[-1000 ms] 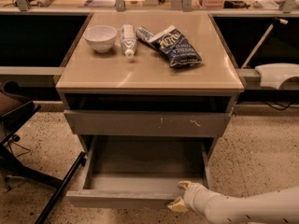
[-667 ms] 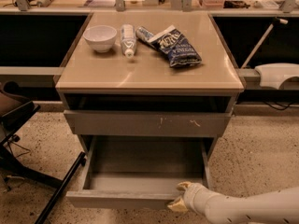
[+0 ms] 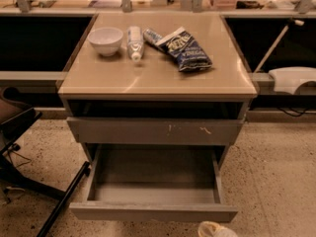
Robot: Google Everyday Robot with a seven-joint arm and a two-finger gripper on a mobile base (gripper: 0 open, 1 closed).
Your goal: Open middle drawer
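Grey middle drawer (image 3: 153, 212) stands pulled well out beneath the scratched drawer front (image 3: 155, 131), its box interior exposed. A pale claw (image 3: 215, 229) sits just below the drawer's front right corner; whether it is open or closed cannot be told. Above the drawer, the tabletop (image 3: 158, 78) carries a bowl (image 3: 105, 39), bottle (image 3: 134, 42) and bag (image 3: 185, 48).

Matt grey all over the middle drawer (image 3: 153, 212), front and box smooth. The tabletop (image 3: 158, 78) carried a soft tan sheen, and the chip bag (image 3: 186, 49) glinted like crinkled foil. The gripper (image 3: 215, 229), pale smooth plastic, sat low before the drawer's front.
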